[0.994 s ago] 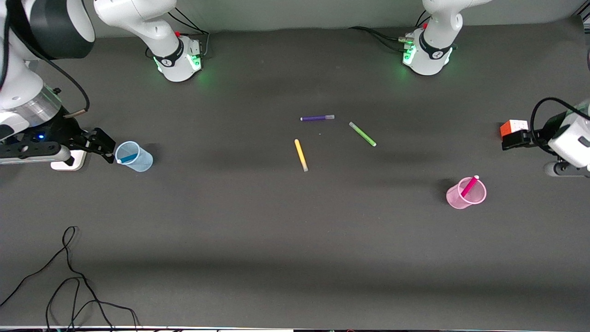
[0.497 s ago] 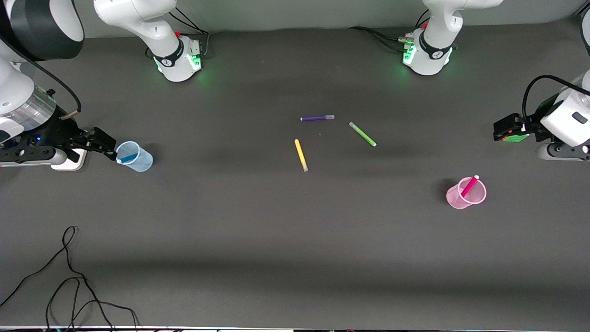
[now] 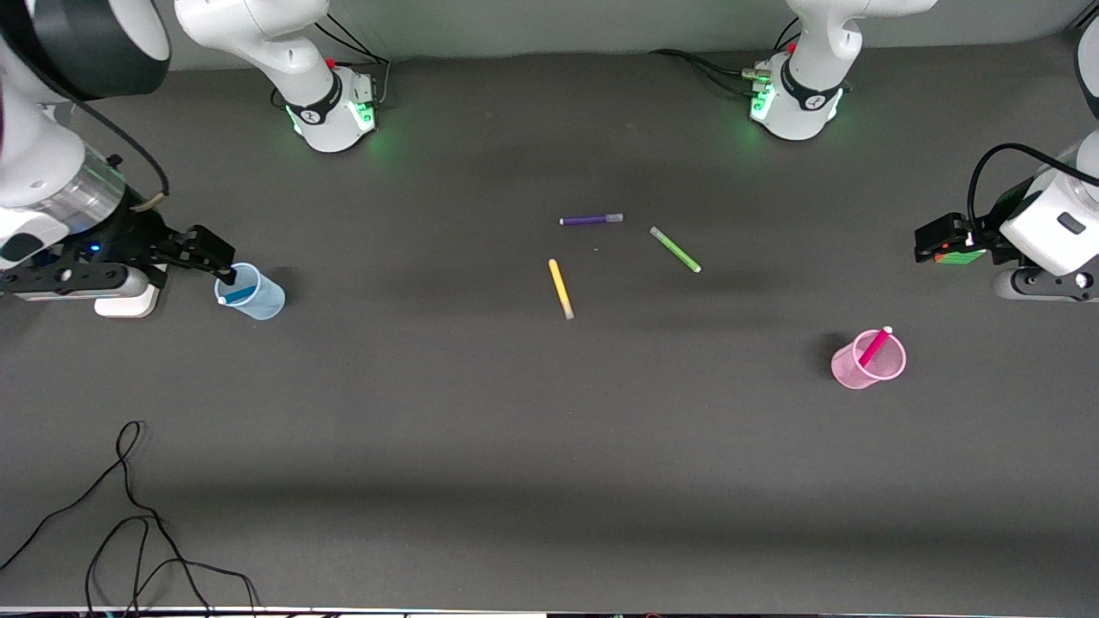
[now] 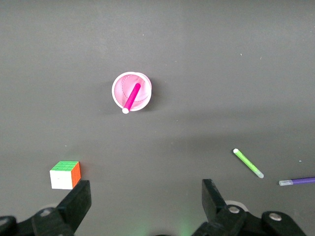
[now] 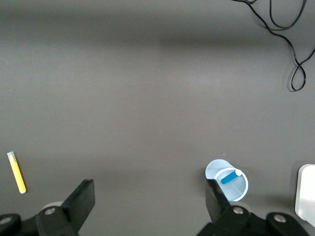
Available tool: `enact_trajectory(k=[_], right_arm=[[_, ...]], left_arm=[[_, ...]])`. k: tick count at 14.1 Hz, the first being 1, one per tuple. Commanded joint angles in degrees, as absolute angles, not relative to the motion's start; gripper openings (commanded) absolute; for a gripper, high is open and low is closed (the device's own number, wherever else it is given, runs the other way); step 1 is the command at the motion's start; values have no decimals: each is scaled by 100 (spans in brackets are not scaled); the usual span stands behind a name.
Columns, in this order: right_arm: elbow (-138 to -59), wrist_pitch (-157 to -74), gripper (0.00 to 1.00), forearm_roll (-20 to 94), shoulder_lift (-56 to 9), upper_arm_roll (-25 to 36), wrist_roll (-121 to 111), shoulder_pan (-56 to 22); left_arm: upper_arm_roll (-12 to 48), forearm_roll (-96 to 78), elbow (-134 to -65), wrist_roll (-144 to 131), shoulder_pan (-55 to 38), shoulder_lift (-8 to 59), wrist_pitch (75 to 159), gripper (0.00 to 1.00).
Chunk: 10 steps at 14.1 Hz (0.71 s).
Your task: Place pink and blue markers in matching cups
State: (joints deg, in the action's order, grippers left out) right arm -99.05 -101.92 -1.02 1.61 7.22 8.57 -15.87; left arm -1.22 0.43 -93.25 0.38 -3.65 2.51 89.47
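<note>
The pale blue cup (image 3: 251, 293) stands toward the right arm's end of the table with the blue marker (image 3: 235, 295) leaning inside it. Both also show in the right wrist view: cup (image 5: 235, 189), marker (image 5: 230, 176). My right gripper (image 3: 215, 256) is open and empty, over the table just beside that cup. The pink cup (image 3: 869, 361) holds the pink marker (image 3: 874, 346) toward the left arm's end; the left wrist view shows the cup (image 4: 142, 87) and marker (image 4: 131, 97). My left gripper (image 3: 929, 239) is open and empty, over a colour cube.
A purple marker (image 3: 591, 220), green marker (image 3: 675, 250) and yellow marker (image 3: 561, 288) lie mid-table. The colour cube (image 4: 65, 174) sits beside the left gripper. A white block (image 3: 129, 302) lies under the right arm. A black cable (image 3: 129, 515) lies on the table near the front camera.
The right gripper has shifted a little toward the blue cup's rim. The left gripper has moved over the colour cube, now mostly covering it in the front view. Cups and markers have not moved.
</note>
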Motion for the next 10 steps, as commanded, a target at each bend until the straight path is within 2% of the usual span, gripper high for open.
enact_trajectory(k=[1, 10], right_arm=[[-9659, -10055, 100, -150, 44, 553, 958, -1441], [-9686, -10002, 100, -18, -53, 721, 800, -1468]], left_arm=[[-123, -18, -9387, 132, -343, 176, 8903, 100], [-158, -26, -9378, 141, -343, 193, 8886, 100]])
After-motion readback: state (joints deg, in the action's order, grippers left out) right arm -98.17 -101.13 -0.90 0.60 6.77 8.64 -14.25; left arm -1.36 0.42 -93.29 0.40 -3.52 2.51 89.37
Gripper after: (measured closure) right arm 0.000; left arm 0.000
